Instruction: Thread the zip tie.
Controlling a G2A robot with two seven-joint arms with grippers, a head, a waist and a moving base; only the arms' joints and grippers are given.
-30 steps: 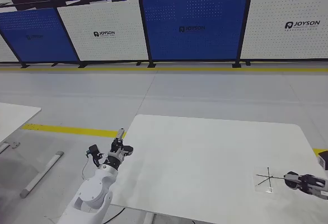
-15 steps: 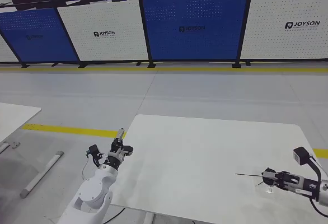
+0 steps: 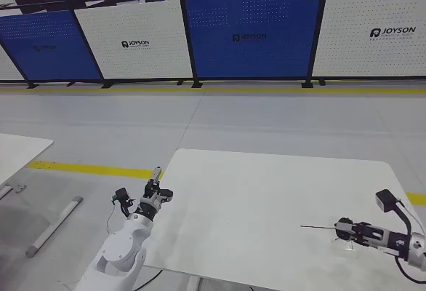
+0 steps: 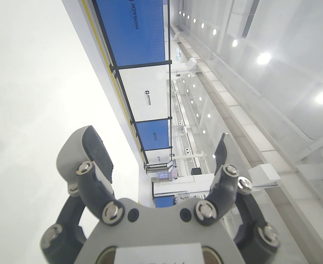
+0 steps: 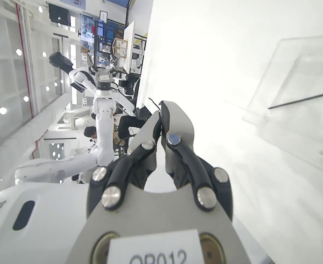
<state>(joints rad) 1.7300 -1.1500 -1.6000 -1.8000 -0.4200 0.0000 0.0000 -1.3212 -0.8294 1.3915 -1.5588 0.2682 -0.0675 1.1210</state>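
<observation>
We log the right gripper (image 3: 337, 230) over the near right part of the table (image 3: 256, 211), fingers (image 5: 178, 122) pressed together on the zip tie (image 3: 316, 228). The zip tie runs out from the fingertips toward the table's middle. A clear tray (image 5: 287, 64) lies just beside the gripper, with a second black tie (image 5: 301, 100) in it. The left gripper (image 4: 156, 149) is at the table's left edge, fingers apart, holding nothing.
</observation>
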